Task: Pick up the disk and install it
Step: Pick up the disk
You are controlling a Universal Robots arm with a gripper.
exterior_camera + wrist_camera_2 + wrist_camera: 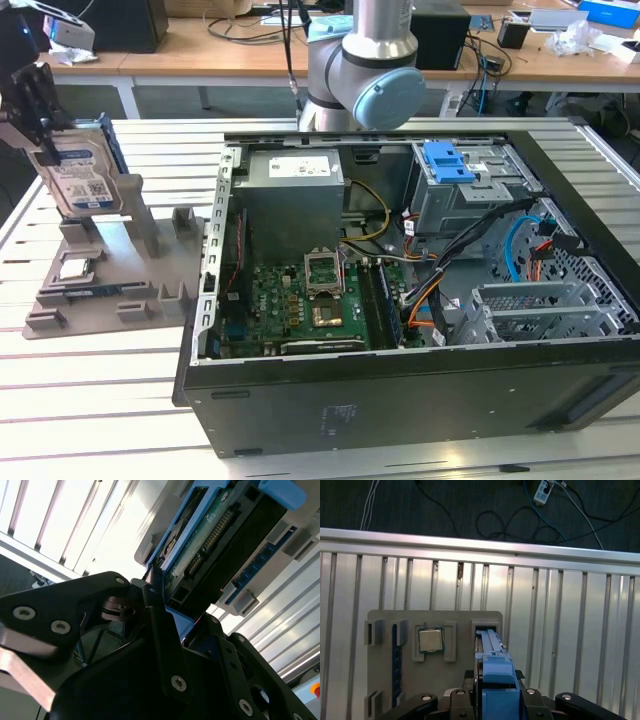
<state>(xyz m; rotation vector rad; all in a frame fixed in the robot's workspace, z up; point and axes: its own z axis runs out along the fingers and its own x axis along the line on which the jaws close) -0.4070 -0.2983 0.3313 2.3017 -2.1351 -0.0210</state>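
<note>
Gripping the disk (pixel 82 175) by its upper edge, the tool (pixel 42 125) is hanging at the exterior view's left, over the far part of the slatted bench (pixel 100 400). Its dark fingers (pixel 156 622) are sitting narrowly apart, pressing on the two broad faces of the disk, so the tool is closed onto it and carrying nothing else. In the second wrist view the disk's (pixel 215 545) connector edge and blue frame are running out from between the fingers of the tool (pixel 185 622). In the first wrist view the blue frame of the disk (pixel 492 672) is showing edge-on between the two sides of the tool (pixel 492 696).

The disk is standing nearly upright, leaning slightly, with its lower edge at a slot of the grey holder (pixel 150 250); I cannot tell whether it is resting there or just clear of it. A small square chip (pixel 75 268) is lying in a pocket of the holder, just beside the disk. To the exterior view's right, the open computer case (pixel 400 400) is lying on the bench, well apart from the tool.
</note>
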